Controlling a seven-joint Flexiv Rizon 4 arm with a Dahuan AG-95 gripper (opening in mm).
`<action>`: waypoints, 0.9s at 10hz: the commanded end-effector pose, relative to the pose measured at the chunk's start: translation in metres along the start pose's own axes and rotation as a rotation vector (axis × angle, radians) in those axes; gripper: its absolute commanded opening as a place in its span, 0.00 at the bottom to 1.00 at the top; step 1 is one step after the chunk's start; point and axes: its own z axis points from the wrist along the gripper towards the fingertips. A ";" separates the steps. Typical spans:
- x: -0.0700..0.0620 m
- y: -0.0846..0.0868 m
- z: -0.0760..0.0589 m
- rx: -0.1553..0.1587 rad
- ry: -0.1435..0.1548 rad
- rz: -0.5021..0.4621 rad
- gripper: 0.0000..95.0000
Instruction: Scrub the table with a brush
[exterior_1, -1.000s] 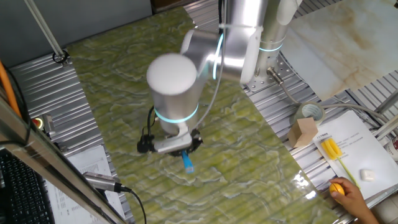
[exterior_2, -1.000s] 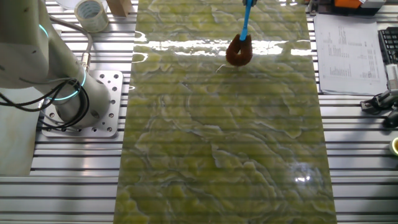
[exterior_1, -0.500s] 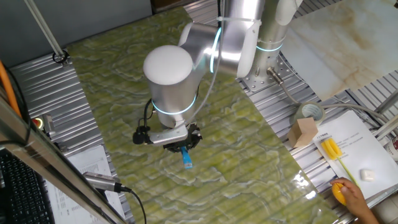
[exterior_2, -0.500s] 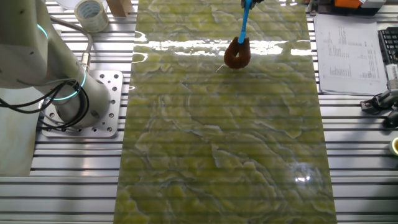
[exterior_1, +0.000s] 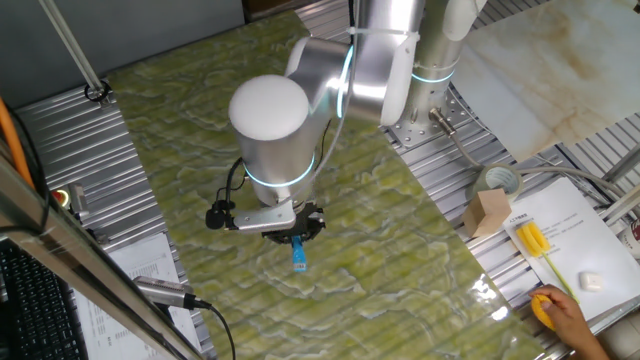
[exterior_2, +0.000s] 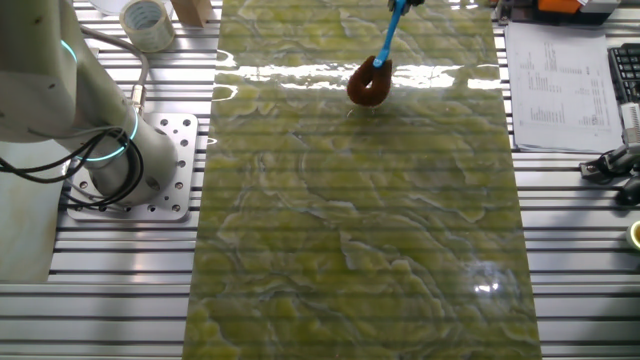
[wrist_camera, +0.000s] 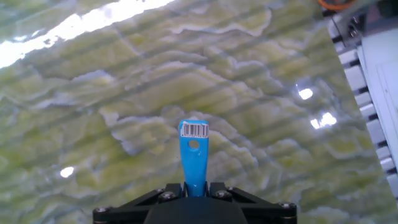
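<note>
Gripper (exterior_1: 296, 240) clamped on the blue handle of the brush (exterior_2: 371, 80), low over the table (exterior_2: 360, 230). In the hand view, handle (wrist_camera: 193, 158) held between the black jaws, sticking out over the green marbled surface (wrist_camera: 124, 87). Small white barcode label on the handle end; bars visible, numbers too small to read. A round hole just under the label.

In the other fixed view, reddish-brown bristles touching the table at the far part, just below a bright band of reflected light. Handle tilted, going up and to the right, out of the top edge.

No open container with contents to tell. On the grey metal frame (exterior_1: 70, 140) beside the table, right of the arm base in one fixed view: a roll of tape (exterior_1: 499, 182) and a small brown cardboard box (exterior_1: 489, 212), touching or almost touching. Box shut, inside not visible. Near them a printed paper sheet (exterior_1: 570, 245) with a yellow long-handled tool (exterior_1: 535, 243) on it; text too small to read. Another printed sheet (exterior_2: 555, 85) on the right in the other fixed view, also not readable. A person's hand (exterior_1: 565, 310) at the lower right corner, next to something orange.
</note>
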 end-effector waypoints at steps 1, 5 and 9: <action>0.012 0.001 0.001 0.022 0.024 -0.045 0.00; 0.026 -0.007 0.019 0.016 0.009 -0.059 0.00; 0.025 -0.009 0.039 0.007 -0.011 -0.042 0.00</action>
